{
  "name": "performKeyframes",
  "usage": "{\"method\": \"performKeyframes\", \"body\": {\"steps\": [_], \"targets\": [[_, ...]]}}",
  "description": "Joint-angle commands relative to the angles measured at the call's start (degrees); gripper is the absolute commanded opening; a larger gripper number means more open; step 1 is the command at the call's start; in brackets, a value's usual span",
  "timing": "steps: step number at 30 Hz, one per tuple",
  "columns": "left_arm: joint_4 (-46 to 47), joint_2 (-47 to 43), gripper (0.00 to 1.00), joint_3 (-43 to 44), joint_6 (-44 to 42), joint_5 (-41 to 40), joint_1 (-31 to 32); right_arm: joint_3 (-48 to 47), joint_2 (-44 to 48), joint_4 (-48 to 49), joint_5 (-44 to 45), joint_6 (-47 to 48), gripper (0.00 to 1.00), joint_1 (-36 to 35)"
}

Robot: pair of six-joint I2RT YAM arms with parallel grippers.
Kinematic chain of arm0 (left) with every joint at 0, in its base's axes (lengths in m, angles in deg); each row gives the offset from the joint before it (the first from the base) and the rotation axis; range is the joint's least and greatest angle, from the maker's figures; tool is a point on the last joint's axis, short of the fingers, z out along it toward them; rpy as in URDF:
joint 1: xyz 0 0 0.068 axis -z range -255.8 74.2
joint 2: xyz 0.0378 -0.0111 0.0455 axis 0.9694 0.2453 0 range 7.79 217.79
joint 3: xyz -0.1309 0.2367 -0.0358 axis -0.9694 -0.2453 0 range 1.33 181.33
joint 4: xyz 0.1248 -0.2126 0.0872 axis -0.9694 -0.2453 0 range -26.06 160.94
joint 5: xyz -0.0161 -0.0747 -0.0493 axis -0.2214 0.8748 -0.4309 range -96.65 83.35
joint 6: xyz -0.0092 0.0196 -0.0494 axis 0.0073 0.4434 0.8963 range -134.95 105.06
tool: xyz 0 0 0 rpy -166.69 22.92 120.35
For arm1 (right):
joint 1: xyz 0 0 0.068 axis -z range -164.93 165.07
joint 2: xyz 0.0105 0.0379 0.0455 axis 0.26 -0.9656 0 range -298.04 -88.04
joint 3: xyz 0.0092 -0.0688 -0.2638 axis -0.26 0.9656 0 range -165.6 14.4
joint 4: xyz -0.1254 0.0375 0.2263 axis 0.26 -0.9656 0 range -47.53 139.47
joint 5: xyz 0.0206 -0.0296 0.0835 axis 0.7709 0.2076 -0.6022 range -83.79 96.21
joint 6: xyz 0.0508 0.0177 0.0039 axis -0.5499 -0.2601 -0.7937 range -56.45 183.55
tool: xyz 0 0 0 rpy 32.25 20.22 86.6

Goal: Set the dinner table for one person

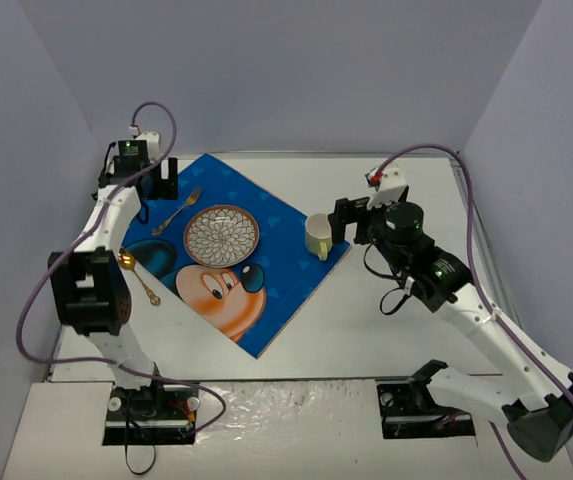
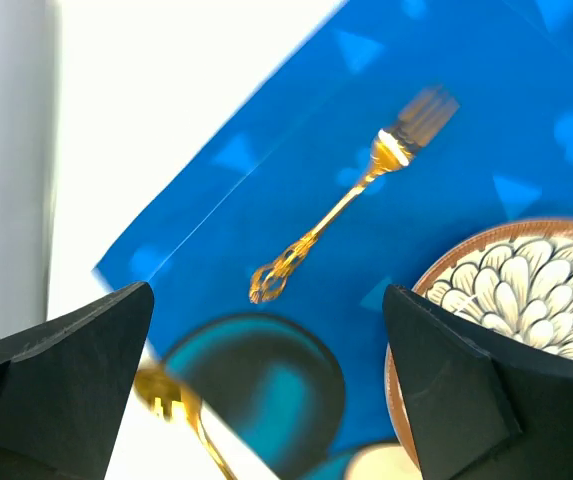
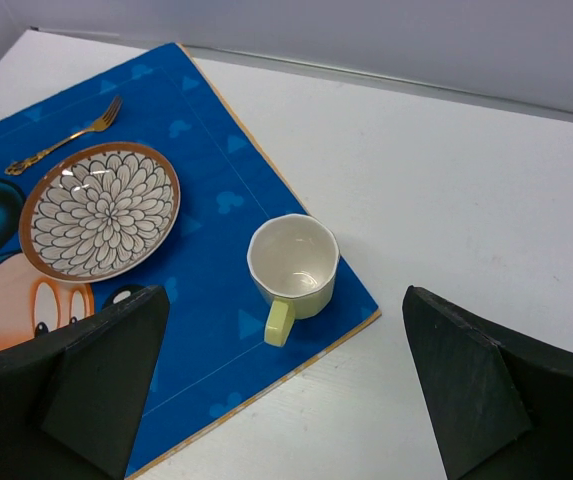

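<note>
Stretching out beneath both arms, the dinner table (image 1: 396,320) is showing as a large flat white rectangle with a thin metal edge, far bigger than anything resting on it. It is carrying a blue placemat (image 1: 266,290) turned cornerwise, which is covering the middle and the 9 o'clock side in the top view. On that mat a gold fork (image 1: 176,210), a patterned plate (image 1: 222,235) and a pale yellow cup (image 1: 318,236) are lying, while a gold spoon (image 1: 138,275) is lying just off the mat's 9 o'clock edge. The left gripper (image 1: 158,185) is hovering toward 10 o'clock with its jaws standing wide apart and gripping nothing. In its wrist view the fork is lying on the mat below the gap, and bare tabletop (image 2: 166,90) is showing at 11 o'clock. The right gripper (image 1: 351,220) is hanging toward 2 o'clock, jaws likewise spread wide and empty. From its wrist, the cup is sitting below between the fingers, and the white surface (image 3: 446,170) is spreading from 12 to 5 o'clock.
</note>
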Motion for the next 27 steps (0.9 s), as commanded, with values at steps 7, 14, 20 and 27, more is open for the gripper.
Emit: {"method": "performKeyframes", "body": {"steps": [7,14,20,27], "targets": [[-4.1,-20.1,0.97,-23.5,36.3,-24.2,-1.0,5.4,10.7,2.4,-2.9,-0.2,1.0,0.8],[-1.9,-19.5,0.88,-30.7,40.8,-20.5,-3.4,7.4,14.7,-0.1,-3.9,-1.1,1.0,0.8],[0.2,-16.9,0.76,-31.9,40.9,-20.6,-4.1,8.6,17.1,-2.5,-1.7,-0.7,1.0,0.8],[3.1,-14.3,0.59,-34.2,39.5,-19.1,-6.1,8.9,18.5,-4.6,-0.1,-0.4,1.0,0.9]]}}
